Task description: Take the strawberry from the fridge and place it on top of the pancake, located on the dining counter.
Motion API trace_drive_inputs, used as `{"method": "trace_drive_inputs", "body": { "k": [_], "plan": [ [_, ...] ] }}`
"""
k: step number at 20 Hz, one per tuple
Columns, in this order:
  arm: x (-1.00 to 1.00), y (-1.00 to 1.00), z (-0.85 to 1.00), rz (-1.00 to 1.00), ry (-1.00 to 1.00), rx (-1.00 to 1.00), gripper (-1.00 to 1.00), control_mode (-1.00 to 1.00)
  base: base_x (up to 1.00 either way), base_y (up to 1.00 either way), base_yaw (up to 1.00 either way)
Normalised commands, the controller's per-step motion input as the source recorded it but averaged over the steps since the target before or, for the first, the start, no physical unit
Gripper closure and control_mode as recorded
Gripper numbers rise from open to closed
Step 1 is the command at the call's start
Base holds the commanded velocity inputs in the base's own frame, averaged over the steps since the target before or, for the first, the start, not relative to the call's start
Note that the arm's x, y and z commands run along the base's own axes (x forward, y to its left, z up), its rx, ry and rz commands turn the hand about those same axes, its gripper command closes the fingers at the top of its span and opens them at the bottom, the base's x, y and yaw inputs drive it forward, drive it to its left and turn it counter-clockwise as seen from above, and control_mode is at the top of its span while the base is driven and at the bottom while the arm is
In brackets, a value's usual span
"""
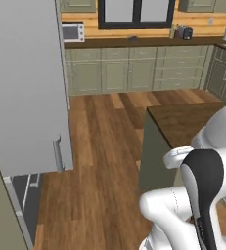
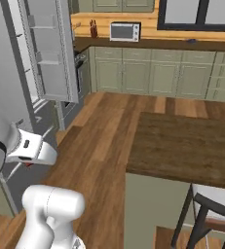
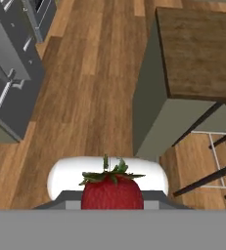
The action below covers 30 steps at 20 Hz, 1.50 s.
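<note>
Red strawberry (image 3: 112, 190) sits clenched in my jaws, clear of the fridge (image 1: 26, 88); the dining worktop (image 3: 202, 49) lies ahead and to the right, no pancake visible on it yet.

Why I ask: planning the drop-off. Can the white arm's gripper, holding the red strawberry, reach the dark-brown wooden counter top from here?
Probably yes: the gripper, shut on the strawberry, hangs over open floor beside the counter top, nothing between.

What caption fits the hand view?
Pincer shut on strawberry, above wood floor beside dining counter.
</note>
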Motion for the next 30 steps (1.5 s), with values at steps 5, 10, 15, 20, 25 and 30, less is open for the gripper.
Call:
{"method": "trace_drive_inputs", "body": {
  "k": [5, 10, 15, 20, 25, 30],
  "plan": [
    [0.0, 0.0, 0.0, 0.0, 0.0, 0.0, 1.0, 1.0, -0.36, -0.91, -0.08],
    [0.0, 0.0, 0.0, 0.0, 0.0, 0.0, 1.0, 1.0, 0.01, -1.0, -0.1],
    [0.0, 0.0, 0.0, 0.0, 0.0, 0.0, 1.0, 1.0, 0.01, -1.0, -0.05],
    [0.0, 0.0, 0.0, 0.0, 0.0, 0.0, 1.0, 1.0, 0.07, -1.0, -0.01],
    [0.0, 0.0, 0.0, 0.0, 0.0, 0.0, 1.0, 1.0, 0.3, -1.0, 0.0],
    [0.0, 0.0, 0.0, 0.0, 0.0, 0.0, 1.0, 1.0, 0.55, -1.0, 0.0]
  ]
}}
